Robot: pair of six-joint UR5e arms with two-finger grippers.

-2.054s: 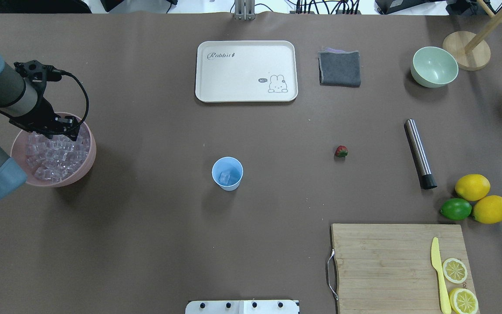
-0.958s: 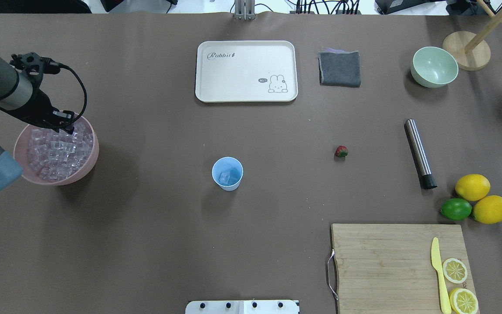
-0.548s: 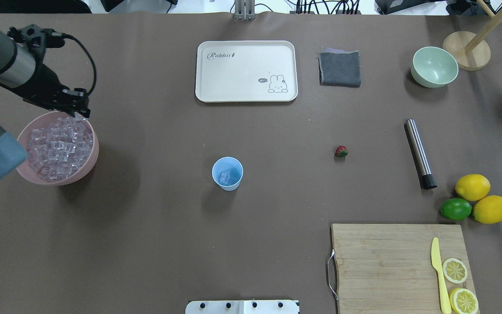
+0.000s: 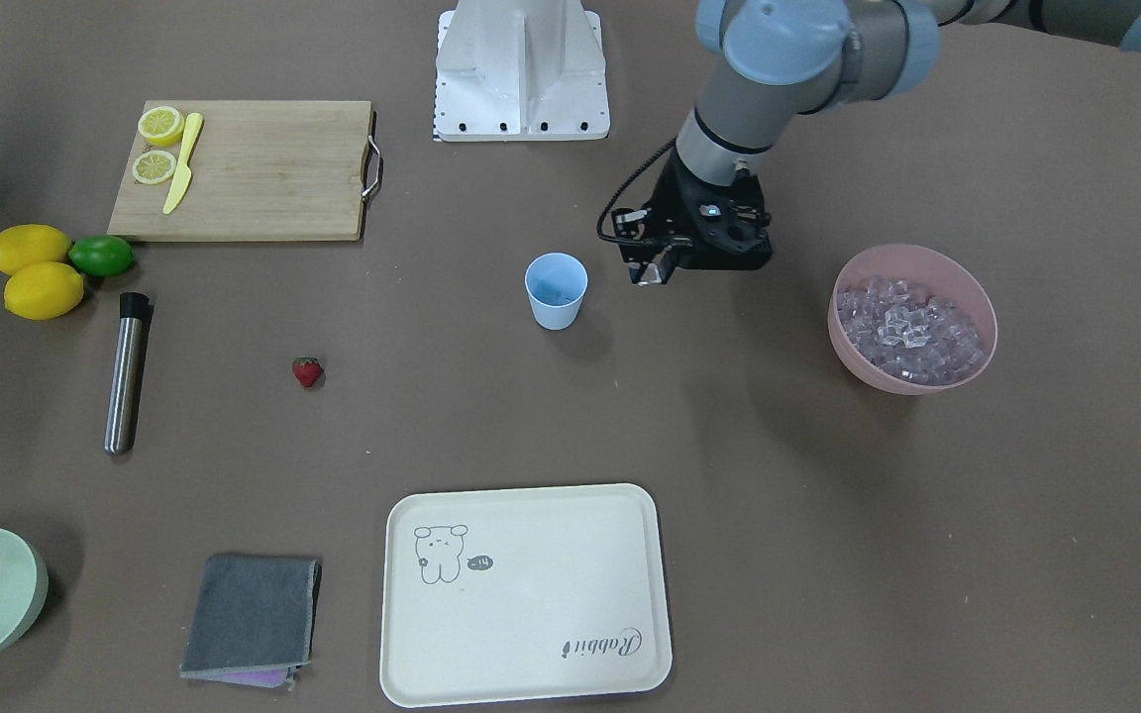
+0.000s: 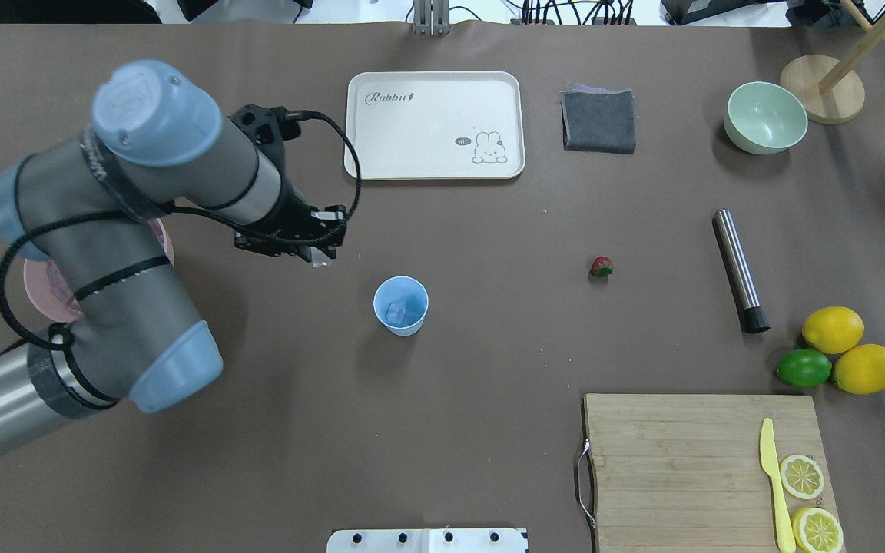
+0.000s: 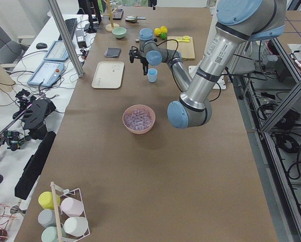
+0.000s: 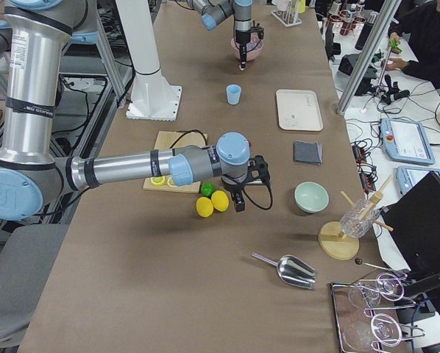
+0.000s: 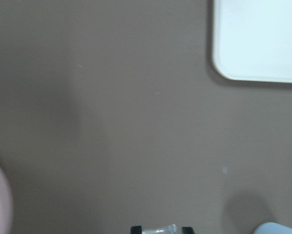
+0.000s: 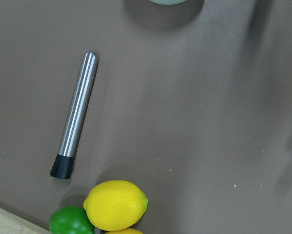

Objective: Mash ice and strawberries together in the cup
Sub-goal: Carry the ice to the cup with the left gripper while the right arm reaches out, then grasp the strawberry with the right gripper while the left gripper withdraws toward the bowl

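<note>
**Overhead exterior and wrist views: left gripper carrying ice near the cup**

The cup [image 5: 414, 298] stands upright and alone on the brown table [image 5: 488, 369], near the middle. One ice cube [image 5: 396, 312] lies at its bottom. The left gripper [image 5: 318, 257] hangs above the table near the cup, on the side toward the pink bowl [image 4: 912, 376], and is not over the rim. In the left wrist view its two black fingertips [image 8: 136, 229] are clamped on a second cube [image 8: 160, 229], clear and glassy, and the cup's rim shows at the lower right corner. The rest of the ice [image 4: 907, 327] is heaped in the pink bowl, well apart from the cup on the robot's left.

The strawberry [image 5: 601, 266] lies on the bare table, well apart from the cup on the robot's right. Farther that way lies a steel rod [image 5: 740, 270] with a black end. Beyond it are two lemons [image 9: 115, 204] and a lime [image 9: 72, 220], touching one another. The right gripper [image 7: 239, 200] hangs just beside this fruit; whether its jaws are apart or together cannot be told. A cream tray [image 5: 433, 127] lies on the far side of the cup.
</note>
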